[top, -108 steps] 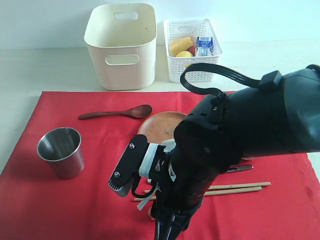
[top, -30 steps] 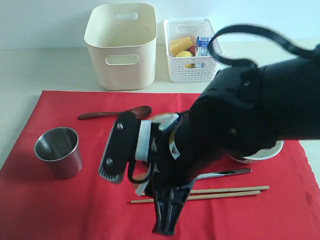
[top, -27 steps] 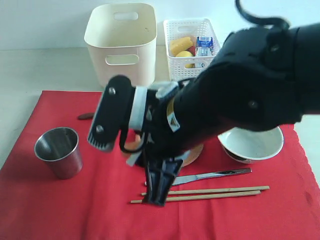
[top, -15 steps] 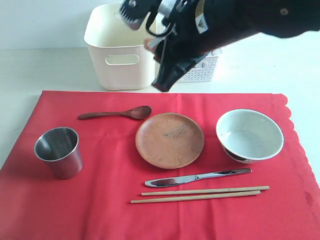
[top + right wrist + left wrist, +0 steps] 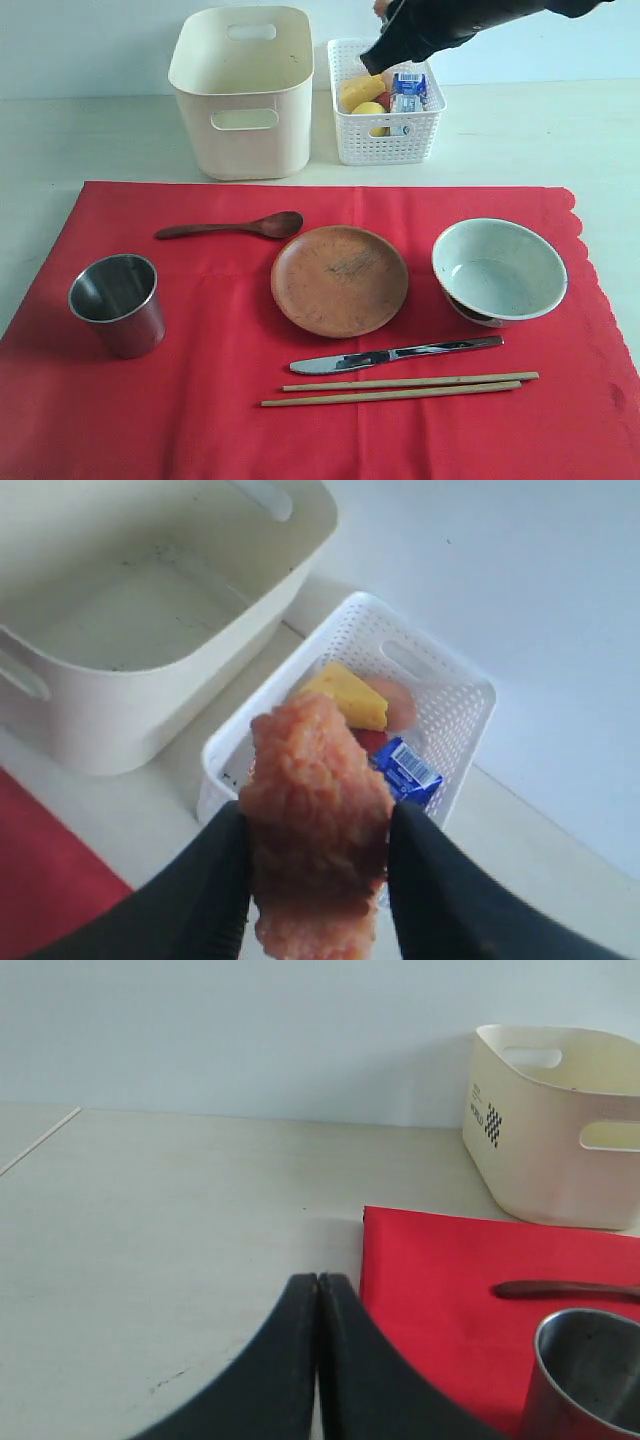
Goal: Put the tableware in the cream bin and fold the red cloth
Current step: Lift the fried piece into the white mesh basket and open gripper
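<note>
R gripper hangs above the white lattice basket, its two dark fingers pinching an orange-pink crumbed food piece btwn them (the piece fills the gap, so the jaws stand partly apart). Below it the basket holds a yellow wedge, a pinkish round piece, a red piece and a blue-white carton. Just beside the basket, w/ a narrow gap, stands the cream bin. The R wrist view looks down into it and shows its pale floor w/ a few dark specks.

The tableware all lies outside the bin, on the red cloth, which is spread flat on the pale table in front of both containers. In the ext. view the steel cup stands upright near the cloth's left edge. The dark wooden spoon lies nearer the bin. The brown plate sits mid-cloth, the grey-green bowl to its right. The metal knife and the pair of chopsticks lie side by side at the near edge.

L gripper is held well above bare table beside the cloth's edge, near the cup, its fingers pressed together tip to tip.
</note>
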